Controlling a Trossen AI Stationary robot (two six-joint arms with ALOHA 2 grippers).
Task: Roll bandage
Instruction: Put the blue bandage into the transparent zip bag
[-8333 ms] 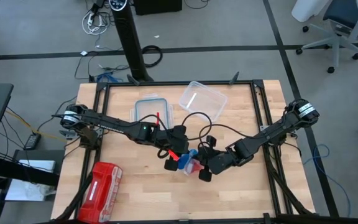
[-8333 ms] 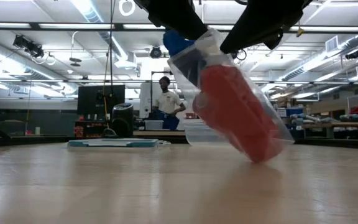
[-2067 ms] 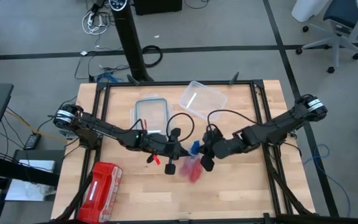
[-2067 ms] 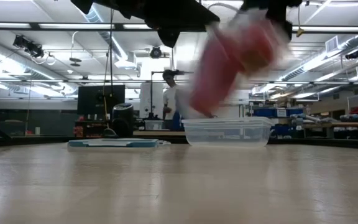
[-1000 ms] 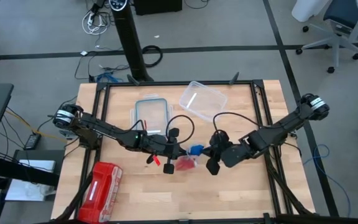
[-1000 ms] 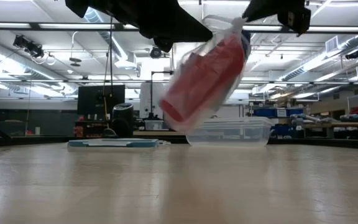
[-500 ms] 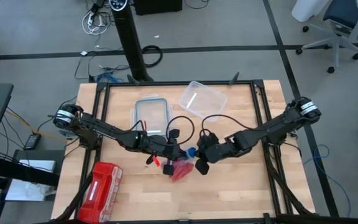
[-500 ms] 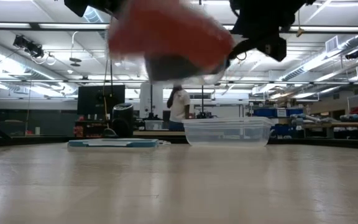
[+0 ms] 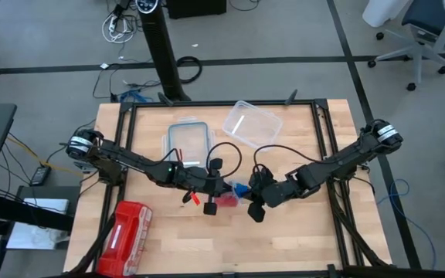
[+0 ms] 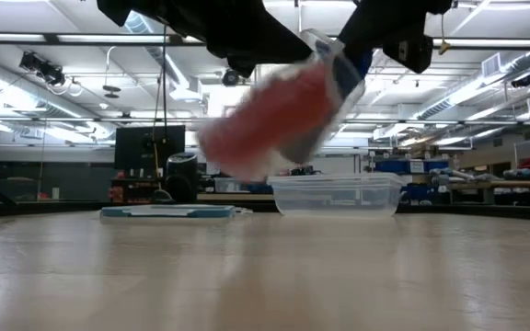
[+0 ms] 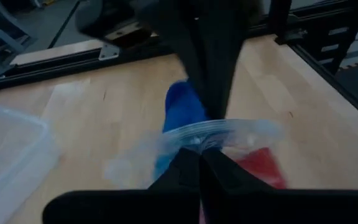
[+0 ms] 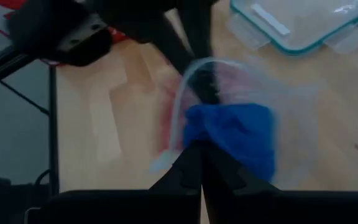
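A clear plastic zip bag hangs in the air over the middle of the table, between my two grippers. The bright blue bandage sticks out of the bag's mouth, and red-pink rolls are inside farther down. The bandage also shows in the left wrist view and the high view. My left gripper is shut on the bag from the left, my right gripper on the bandage from the right. The bag is blurred in the low view. My left gripper pinches the bag's zip rim at the mouth between its two shut fingers. It comes at it level from the table's left. The bag is lifted clear of the table and slants away below the fingers. My right gripper pinches the blue bandage at the bag's mouth between its shut fingers. It comes from the table's right. The bag is clear of the table.
A clear plastic container and its teal-rimmed lid lie at the table's far middle. A red zip pouch lies at the near left corner. Bare wood lies near and to the right of the grippers.
The bag has swung about between the two grippers, staying clear of the table: its red-filled end swung up toward the left and has dropped back partway. My right gripper has stayed about where it was. Both stayed shut.
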